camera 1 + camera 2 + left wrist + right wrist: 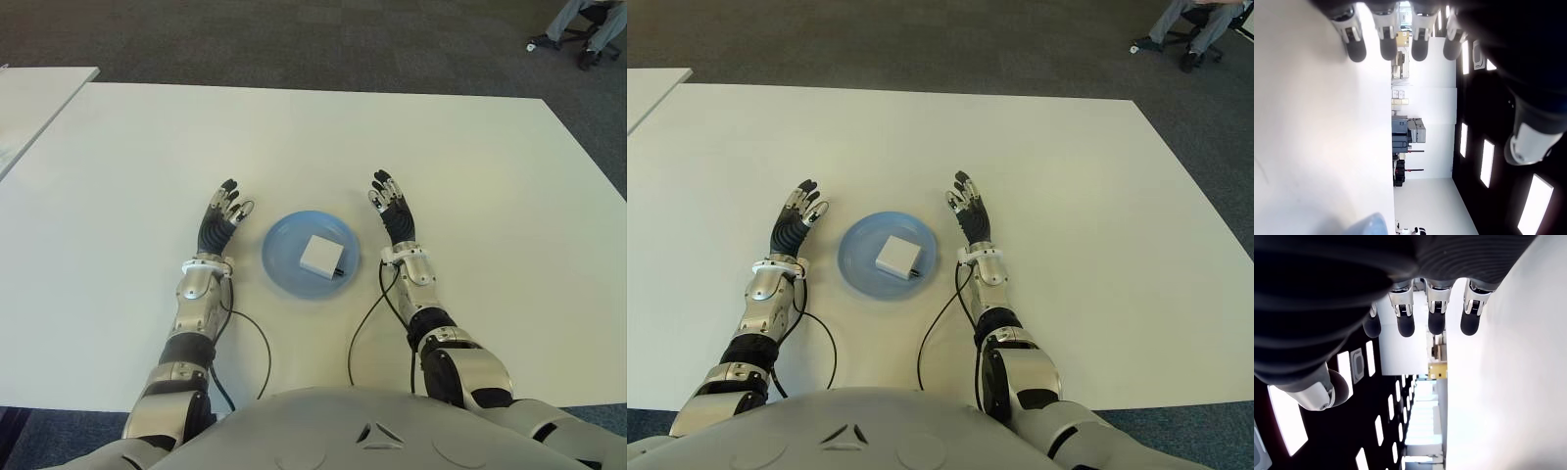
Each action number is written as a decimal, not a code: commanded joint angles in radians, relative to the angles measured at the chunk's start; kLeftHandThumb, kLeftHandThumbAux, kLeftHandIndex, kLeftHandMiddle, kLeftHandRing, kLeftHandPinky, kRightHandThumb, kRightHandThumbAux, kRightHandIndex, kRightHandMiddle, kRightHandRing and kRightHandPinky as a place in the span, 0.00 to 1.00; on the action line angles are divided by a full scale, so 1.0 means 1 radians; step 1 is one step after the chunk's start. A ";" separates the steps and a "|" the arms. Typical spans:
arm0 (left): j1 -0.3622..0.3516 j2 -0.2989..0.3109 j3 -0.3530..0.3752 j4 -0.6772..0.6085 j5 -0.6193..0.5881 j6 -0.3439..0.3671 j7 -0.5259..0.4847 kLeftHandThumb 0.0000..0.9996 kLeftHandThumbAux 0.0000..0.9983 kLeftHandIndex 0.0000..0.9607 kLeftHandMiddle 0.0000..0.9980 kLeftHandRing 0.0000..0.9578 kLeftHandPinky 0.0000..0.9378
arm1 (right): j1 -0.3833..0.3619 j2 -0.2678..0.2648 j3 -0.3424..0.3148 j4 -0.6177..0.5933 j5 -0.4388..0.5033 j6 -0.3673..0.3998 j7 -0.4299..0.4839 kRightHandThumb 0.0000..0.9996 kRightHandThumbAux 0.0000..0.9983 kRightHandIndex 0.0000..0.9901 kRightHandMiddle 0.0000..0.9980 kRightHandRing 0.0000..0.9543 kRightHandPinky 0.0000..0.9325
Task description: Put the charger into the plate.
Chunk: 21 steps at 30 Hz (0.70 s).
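The charger [321,256] lies in the blue plate [280,257] on the white worktop [490,186]. The left hand [219,220] and right hand [394,211] flank the plate, fingers spread, holding nothing.

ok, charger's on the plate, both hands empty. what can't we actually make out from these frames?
- Charger: port or prong details too small in the eye views; neither wrist view shows it.
- Plate: the left wrist view shows only a blue sliver at the frame edge.
- Left hand and right hand: exact height above the table cannot be told.
- Person: cut off by the eye views' top edge.
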 commanded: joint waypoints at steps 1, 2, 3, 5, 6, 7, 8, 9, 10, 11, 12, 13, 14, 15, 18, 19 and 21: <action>0.026 -0.003 -0.009 0.041 0.015 0.046 0.015 0.00 0.54 0.00 0.01 0.00 0.00 | 0.050 -0.004 0.000 0.045 -0.004 0.062 -0.004 0.00 0.51 0.04 0.09 0.05 0.02; 0.025 -0.003 -0.010 0.043 0.016 0.042 0.015 0.00 0.54 0.00 0.02 0.00 0.00 | 0.050 -0.004 0.001 0.045 -0.005 0.065 -0.005 0.00 0.51 0.04 0.09 0.05 0.02; 0.025 -0.002 -0.010 0.044 0.018 0.039 0.015 0.00 0.54 0.00 0.02 0.00 0.00 | 0.050 -0.004 0.002 0.045 -0.006 0.066 -0.006 0.00 0.51 0.04 0.09 0.05 0.02; 0.026 -0.002 -0.014 0.045 0.025 0.024 0.019 0.00 0.54 0.00 0.02 0.00 0.00 | 0.052 -0.006 0.004 0.041 -0.007 0.072 -0.007 0.00 0.51 0.04 0.09 0.05 0.02; 0.026 -0.002 -0.015 0.046 0.028 0.018 0.020 0.00 0.54 0.00 0.02 0.00 0.00 | 0.052 -0.006 0.005 0.040 -0.008 0.075 -0.008 0.00 0.52 0.04 0.09 0.06 0.02; 0.026 -0.002 -0.015 0.047 0.030 0.014 0.020 0.00 0.54 0.00 0.02 0.00 0.00 | 0.052 -0.006 0.006 0.039 -0.008 0.076 -0.008 0.00 0.52 0.04 0.09 0.06 0.02; 0.026 -0.003 -0.016 0.047 0.032 0.008 0.022 0.00 0.54 0.00 0.02 0.00 0.00 | 0.053 -0.007 0.008 0.037 -0.009 0.078 -0.008 0.00 0.52 0.04 0.09 0.06 0.02; 0.027 -0.004 -0.017 0.048 0.035 0.005 0.024 0.00 0.54 0.00 0.02 0.00 0.00 | 0.054 -0.007 0.009 0.036 -0.009 0.080 -0.008 0.00 0.52 0.04 0.09 0.06 0.02; 0.026 -0.004 -0.018 0.050 0.037 -0.003 0.022 0.00 0.54 0.00 0.02 0.00 0.00 | 0.054 -0.008 0.010 0.035 -0.010 0.082 -0.007 0.00 0.52 0.04 0.09 0.06 0.02; 0.026 -0.003 -0.019 0.052 0.039 -0.009 0.020 0.00 0.54 0.00 0.02 0.00 0.00 | 0.054 -0.008 0.011 0.034 -0.011 0.085 -0.007 0.00 0.52 0.04 0.10 0.06 0.01; 0.026 -0.003 -0.020 0.053 0.041 -0.014 0.018 0.00 0.54 0.00 0.02 0.00 0.00 | 0.055 -0.008 0.012 0.033 -0.010 0.086 -0.005 0.00 0.52 0.04 0.10 0.06 0.02; 0.027 -0.004 -0.021 0.054 0.042 -0.018 0.018 0.00 0.53 0.00 0.02 0.00 0.00 | 0.056 -0.009 0.012 0.032 -0.010 0.087 -0.004 0.00 0.52 0.04 0.10 0.06 0.02; 0.026 -0.004 -0.022 0.055 0.042 -0.021 0.017 0.00 0.53 0.00 0.02 0.00 0.00 | 0.057 -0.008 0.013 0.031 -0.011 0.088 -0.005 0.00 0.52 0.04 0.10 0.06 0.02; 0.026 -0.004 -0.023 0.057 0.043 -0.023 0.016 0.00 0.53 0.00 0.02 0.00 0.00 | 0.057 -0.007 0.014 0.030 -0.011 0.089 -0.006 0.00 0.52 0.04 0.10 0.06 0.02; 0.025 -0.006 -0.025 0.058 0.046 -0.027 0.015 0.00 0.53 0.00 0.02 0.00 0.00 | 0.059 -0.007 0.016 0.028 -0.013 0.092 -0.006 0.00 0.52 0.04 0.10 0.06 0.02; 0.025 -0.006 -0.026 0.057 0.047 -0.028 0.016 0.00 0.53 0.00 0.02 0.00 0.00 | 0.060 -0.007 0.017 0.027 -0.014 0.093 -0.006 0.00 0.52 0.04 0.10 0.07 0.02; 0.026 -0.008 -0.028 0.057 0.049 -0.030 0.017 0.00 0.53 0.00 0.02 0.00 0.00 | 0.061 -0.007 0.018 0.025 -0.014 0.094 -0.006 0.00 0.52 0.04 0.10 0.07 0.02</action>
